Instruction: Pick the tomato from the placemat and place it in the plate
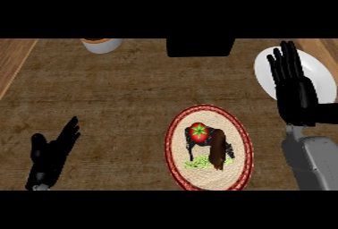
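Red with a green star on top, the tomato (pixel 198 132) sits on the oval placemat (pixel 181 174), below and to the left of the right robot hand (pixel 297 96) and well apart from it. That right robot hand hangs flat over the white plate (pixel 325 76), fingers straight and spread, holding nothing. It hovers over the drop-off spot rather than the fruit, so I judge the pick not yet begun: it would first have to travel down and left to the placemat. The left robot hand (pixel 52 154) rests open and empty at the lower left of the desk (pixel 119 98), far left of the tomato and out of the way. The right robot hand covers the plate's middle, so whether anything lies there cannot be told. Dark printed shapes on the placemat, seemingly a horse, crowd the tomato's lower edge. Up and left of the right robot hand, a cup (pixel 102 44) and a black block (pixel 200 47) are cut off.
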`<control>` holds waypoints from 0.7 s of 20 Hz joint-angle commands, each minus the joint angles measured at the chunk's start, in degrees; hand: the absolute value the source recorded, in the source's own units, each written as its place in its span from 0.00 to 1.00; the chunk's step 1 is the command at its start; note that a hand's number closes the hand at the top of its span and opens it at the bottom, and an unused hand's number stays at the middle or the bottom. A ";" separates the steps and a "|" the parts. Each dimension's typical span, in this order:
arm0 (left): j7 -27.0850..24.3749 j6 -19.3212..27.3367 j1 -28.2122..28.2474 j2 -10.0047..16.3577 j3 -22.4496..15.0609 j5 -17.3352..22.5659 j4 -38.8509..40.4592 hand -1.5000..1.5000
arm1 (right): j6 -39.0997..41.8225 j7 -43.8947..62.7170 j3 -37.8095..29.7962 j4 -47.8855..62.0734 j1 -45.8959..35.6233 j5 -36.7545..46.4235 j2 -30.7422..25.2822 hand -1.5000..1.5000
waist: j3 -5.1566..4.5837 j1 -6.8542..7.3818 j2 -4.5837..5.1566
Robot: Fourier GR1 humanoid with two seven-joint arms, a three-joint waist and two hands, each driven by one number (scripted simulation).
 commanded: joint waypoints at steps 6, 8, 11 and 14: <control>-0.56 2.52 -1.45 -6.20 -0.22 0.00 1.98 0.50 | -16.91 8.16 -5.27 -7.26 2.52 13.54 -8.35 1.00 | -0.10 -0.71 0.62; -0.74 0.25 -0.81 -5.43 0.66 2.68 -0.58 0.50 | -21.80 9.79 -4.86 2.91 10.39 25.12 -15.31 1.00 | -0.65 -2.77 0.93; -0.94 -0.08 -2.00 -7.17 -0.50 2.43 1.10 0.50 | -36.39 6.87 -3.69 -2.82 13.94 29.09 -3.72 0.00 | -0.07 -1.35 0.66; -2.10 0.81 -2.50 -10.12 -1.93 1.39 2.30 0.50 | -41.18 1.30 1.18 -11.15 22.16 31.41 4.25 0.00 | 0.03 -0.49 0.71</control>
